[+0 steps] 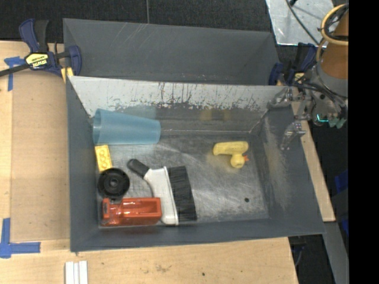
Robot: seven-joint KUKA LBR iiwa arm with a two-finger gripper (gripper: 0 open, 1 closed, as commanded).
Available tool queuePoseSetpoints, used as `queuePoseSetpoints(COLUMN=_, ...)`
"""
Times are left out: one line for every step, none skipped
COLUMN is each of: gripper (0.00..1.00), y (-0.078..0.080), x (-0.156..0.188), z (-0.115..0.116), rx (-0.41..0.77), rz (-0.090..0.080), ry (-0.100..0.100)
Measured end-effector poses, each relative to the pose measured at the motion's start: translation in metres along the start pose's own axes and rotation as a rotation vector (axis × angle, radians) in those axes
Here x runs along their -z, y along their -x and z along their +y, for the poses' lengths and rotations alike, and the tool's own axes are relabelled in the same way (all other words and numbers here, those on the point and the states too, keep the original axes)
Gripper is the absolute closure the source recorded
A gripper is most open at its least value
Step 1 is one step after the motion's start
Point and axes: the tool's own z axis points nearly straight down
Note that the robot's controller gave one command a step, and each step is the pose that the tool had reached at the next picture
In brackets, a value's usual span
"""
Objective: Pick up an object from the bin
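Bin (177, 55) of grey metal across most of the frame. Pale blue cup (125, 128) on its side, upper left of the floor. White brush (172, 195) with black bristles at lower left, just beside a red block (131, 212). Gripper (294, 123) over the right rim; spread or pressed together, impossible to tell. Yellow toy (231, 152), nearest to it, right of centre on the floor. Black knob (113, 182) and small yellow brick (103, 157) at far left.
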Motion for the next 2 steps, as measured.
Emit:
queuePoseSetpoints(gripper=0.00, y=0.003, x=-0.058, z=0.008, rx=0.025, rz=-0.005, ry=-0.001)
queuePoseSetpoints(gripper=0.00, y=0.007, x=-0.125, z=0.073, rx=0.165, rz=0.000, ry=-0.001)
